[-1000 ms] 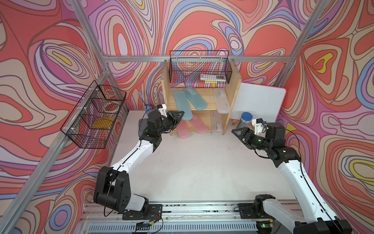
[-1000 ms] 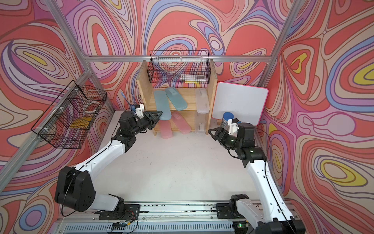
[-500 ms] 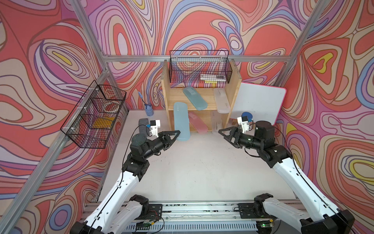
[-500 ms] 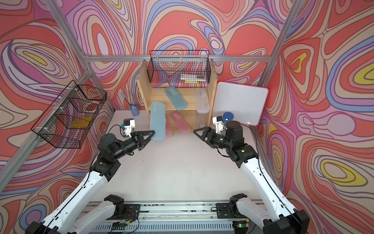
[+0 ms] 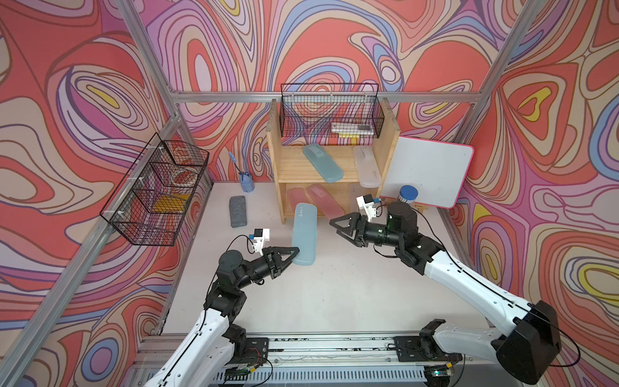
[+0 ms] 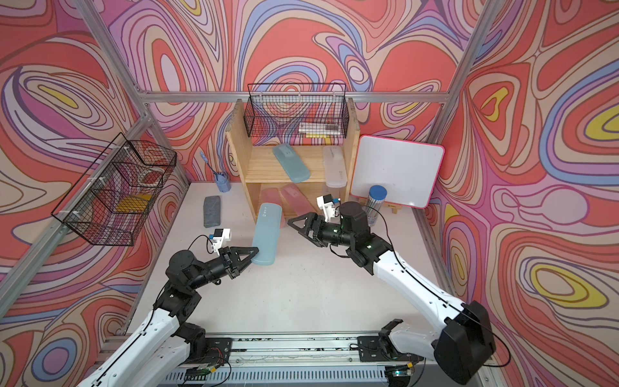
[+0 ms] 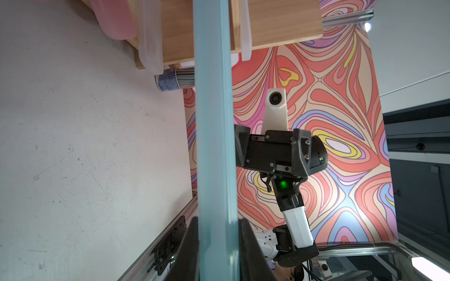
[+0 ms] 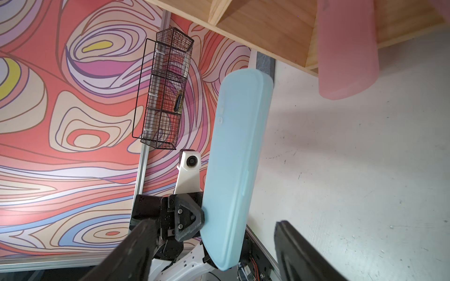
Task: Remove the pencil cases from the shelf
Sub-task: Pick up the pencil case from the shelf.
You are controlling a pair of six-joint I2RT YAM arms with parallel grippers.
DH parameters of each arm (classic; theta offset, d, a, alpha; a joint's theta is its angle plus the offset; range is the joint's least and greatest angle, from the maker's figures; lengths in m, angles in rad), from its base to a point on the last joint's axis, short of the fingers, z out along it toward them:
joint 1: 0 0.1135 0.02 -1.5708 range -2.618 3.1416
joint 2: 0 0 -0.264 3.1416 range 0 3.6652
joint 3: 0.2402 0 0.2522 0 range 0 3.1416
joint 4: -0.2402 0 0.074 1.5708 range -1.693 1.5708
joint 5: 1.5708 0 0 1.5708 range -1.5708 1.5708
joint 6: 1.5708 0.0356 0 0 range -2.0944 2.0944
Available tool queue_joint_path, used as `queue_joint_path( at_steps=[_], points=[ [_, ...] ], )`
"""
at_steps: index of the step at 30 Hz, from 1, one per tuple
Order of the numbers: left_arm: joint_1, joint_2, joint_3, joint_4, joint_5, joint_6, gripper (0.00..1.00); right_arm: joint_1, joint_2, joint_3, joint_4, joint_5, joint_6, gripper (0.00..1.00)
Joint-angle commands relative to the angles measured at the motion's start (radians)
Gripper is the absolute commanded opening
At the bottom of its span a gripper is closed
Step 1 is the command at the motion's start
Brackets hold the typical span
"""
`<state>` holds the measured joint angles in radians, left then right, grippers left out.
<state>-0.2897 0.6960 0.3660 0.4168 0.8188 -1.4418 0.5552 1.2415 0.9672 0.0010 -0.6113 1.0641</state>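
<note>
Teal pencil case (image 5: 304, 234) was pinched at its near end by the left gripper (image 5: 295, 252), jutting ahead of it and clear of the shelf (image 5: 277, 167) beyond, evidently for carrying off. Right gripper (image 5: 335, 225) stood spread and empty just beside the case, probably aimed at it. The case's small white marks were unreadable.

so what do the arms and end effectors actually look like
The left arm and right arm have white shells, black joints and thin black cables looping outside. The left end effector and right end effector are black with triangular, cut-out fingers, each carrying a small white camera mount. A green light glows on the right wrist.
</note>
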Motion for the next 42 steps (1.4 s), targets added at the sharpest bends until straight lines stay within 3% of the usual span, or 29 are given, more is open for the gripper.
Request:
queue_joint_path(
  at_steps=[1,18,24,32,33,34,36,37,40,42],
  points=[
    [-0.008,0.014,-0.011,0.191,0.040,-0.049,0.00,0.015,0.031,-0.015,0.078,0.008,0.053,0.77],
    [-0.023,0.105,-0.036,0.415,0.098,-0.155,0.00,0.070,0.202,0.034,0.286,-0.018,0.128,0.58],
    [-0.025,0.107,-0.047,0.433,0.102,-0.166,0.00,0.077,0.231,0.036,0.355,-0.026,0.162,0.35],
    [-0.024,0.120,-0.050,0.423,0.093,-0.157,0.00,0.083,0.249,0.038,0.384,-0.035,0.179,0.26],
    [-0.024,0.123,-0.050,0.417,0.091,-0.154,0.07,0.084,0.249,0.038,0.386,-0.033,0.178,0.25],
    [-0.025,0.125,-0.050,0.411,0.087,-0.150,0.22,0.083,0.250,0.038,0.388,-0.033,0.178,0.24],
    [-0.024,0.128,-0.050,0.388,0.074,-0.139,0.40,0.083,0.250,0.039,0.387,-0.030,0.176,0.23],
    [-0.025,0.125,-0.050,0.365,0.065,-0.131,0.55,0.083,0.249,0.040,0.383,-0.028,0.170,0.23],
    [-0.023,0.099,-0.045,0.231,0.022,-0.083,0.78,0.083,0.246,0.044,0.345,-0.017,0.148,0.22],
    [-0.022,0.067,-0.027,0.081,-0.005,-0.031,0.87,0.083,0.242,0.049,0.293,-0.001,0.118,0.22]
  ],
)
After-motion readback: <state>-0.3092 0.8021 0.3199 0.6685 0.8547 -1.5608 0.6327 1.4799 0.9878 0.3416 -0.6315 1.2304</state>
